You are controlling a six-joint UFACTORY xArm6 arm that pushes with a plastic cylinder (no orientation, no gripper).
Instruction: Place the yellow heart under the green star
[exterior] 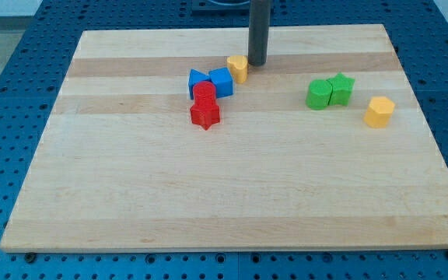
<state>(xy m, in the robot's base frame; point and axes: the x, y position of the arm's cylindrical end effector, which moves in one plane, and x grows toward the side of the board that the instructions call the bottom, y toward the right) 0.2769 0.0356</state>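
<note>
The yellow heart (238,68) sits on the wooden board (232,194) near the view's top centre. My tip (256,64) is just to its right, close to or touching it. The green star (341,88) lies to the view's right, touching a green round block (318,94) on its left. The heart is well to the left of the star and a little higher in the view.
A blue cube (221,82) and a blue triangle block (198,81) sit just left and below the heart. A red cylinder (204,93) and a red star (205,114) lie under them. A yellow hexagon (379,111) lies right of and below the green star.
</note>
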